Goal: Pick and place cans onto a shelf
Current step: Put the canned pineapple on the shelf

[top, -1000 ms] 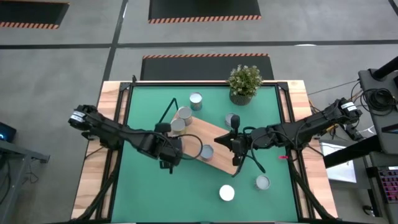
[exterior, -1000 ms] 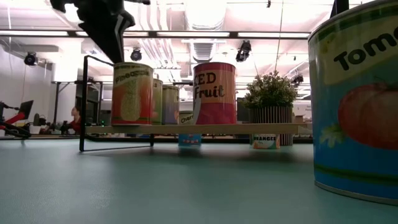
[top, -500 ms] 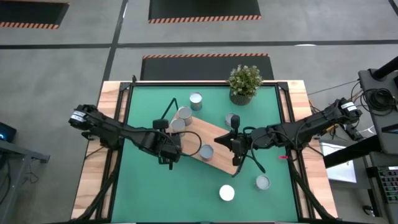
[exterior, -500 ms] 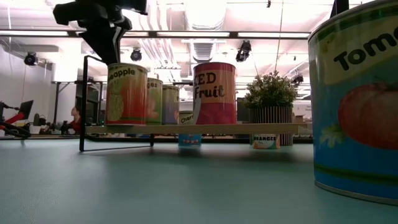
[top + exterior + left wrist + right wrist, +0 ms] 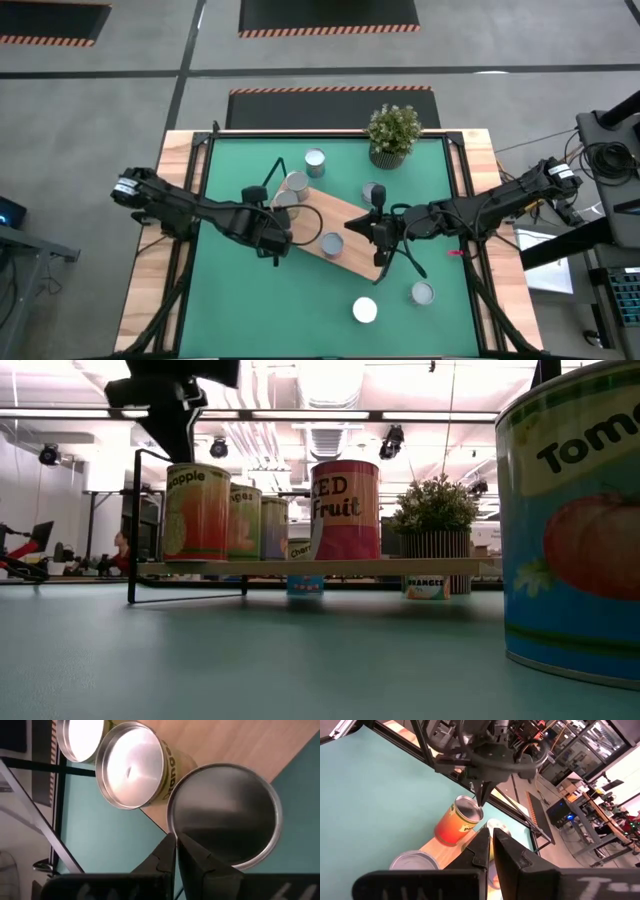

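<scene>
**Cans and shelf on green bench**

Left gripper (image 5: pixel 165 405) cut off at the low view's top edge, fingers (image 5: pixel 172 855) pressed together over the rim of an orange pineapple can (image 5: pixel 196 511) at the shelf (image 5: pixel 345 232) end, seemingly pushing it sideways; grip unclear; right gripper (image 5: pixel 377 231) fingers pressed together, holding nothing, above the board's other end. Tomato can (image 5: pixel 575 530) cropped; further cans on the light-wood shelf; potted plant (image 5: pixel 392 132) behind; bench (image 5: pixel 240 300) green; workshop beyond.

Both arms are dark, slim and jointed, with pale grey caps on the joints near their bases. The left gripper (image 5: pixel 176 851) and right gripper (image 5: pixel 488 845) each end in two matte black, wedge-shaped fingers.
</scene>
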`<action>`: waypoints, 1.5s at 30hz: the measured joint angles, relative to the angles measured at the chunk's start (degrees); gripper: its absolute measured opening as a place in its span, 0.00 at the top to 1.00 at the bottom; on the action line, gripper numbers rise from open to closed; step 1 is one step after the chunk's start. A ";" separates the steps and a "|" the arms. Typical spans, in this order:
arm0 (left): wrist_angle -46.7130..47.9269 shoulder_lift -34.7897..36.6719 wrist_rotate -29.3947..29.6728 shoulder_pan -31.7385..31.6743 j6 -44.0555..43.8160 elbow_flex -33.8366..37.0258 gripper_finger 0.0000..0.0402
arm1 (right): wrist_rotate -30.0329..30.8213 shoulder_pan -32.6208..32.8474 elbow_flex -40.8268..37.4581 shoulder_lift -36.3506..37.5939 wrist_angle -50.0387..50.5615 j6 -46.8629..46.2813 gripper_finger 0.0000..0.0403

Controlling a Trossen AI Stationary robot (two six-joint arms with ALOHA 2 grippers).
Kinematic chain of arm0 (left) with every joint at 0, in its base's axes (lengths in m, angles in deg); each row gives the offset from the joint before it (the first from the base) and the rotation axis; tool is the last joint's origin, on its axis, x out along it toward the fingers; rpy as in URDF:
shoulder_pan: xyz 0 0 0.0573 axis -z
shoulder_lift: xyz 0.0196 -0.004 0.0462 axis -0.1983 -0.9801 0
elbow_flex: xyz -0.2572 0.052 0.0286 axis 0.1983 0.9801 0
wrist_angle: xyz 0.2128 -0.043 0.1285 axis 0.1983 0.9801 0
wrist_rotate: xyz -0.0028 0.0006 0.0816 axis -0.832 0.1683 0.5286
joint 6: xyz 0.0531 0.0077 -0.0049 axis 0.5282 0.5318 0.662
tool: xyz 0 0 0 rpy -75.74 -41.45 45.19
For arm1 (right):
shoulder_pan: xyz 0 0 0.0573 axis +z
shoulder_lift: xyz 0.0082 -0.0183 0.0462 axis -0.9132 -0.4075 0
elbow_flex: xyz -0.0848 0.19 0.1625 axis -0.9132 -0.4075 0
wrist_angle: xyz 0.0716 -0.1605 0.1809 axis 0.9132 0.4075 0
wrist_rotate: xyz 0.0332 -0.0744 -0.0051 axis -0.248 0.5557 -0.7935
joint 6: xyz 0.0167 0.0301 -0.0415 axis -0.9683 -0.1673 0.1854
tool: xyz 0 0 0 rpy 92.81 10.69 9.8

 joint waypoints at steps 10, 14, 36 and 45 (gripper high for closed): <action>-2.47 0.08 -6.78 4.53 0.91 -6.70 1.00 | 0.00 0.00 0.00 0.00 0.00 0.08 0.97; -7.69 -0.09 -11.99 6.47 1.86 -5.48 1.00 | 0.00 0.00 0.00 0.00 0.02 0.08 0.97; -7.53 -2.63 -4.07 4.75 0.45 1.81 1.00 | 0.00 0.01 0.00 0.00 0.00 0.04 0.97; -7.20 -2.58 -4.08 4.35 0.22 2.06 1.00 | 0.00 0.01 0.00 0.00 0.00 0.04 0.97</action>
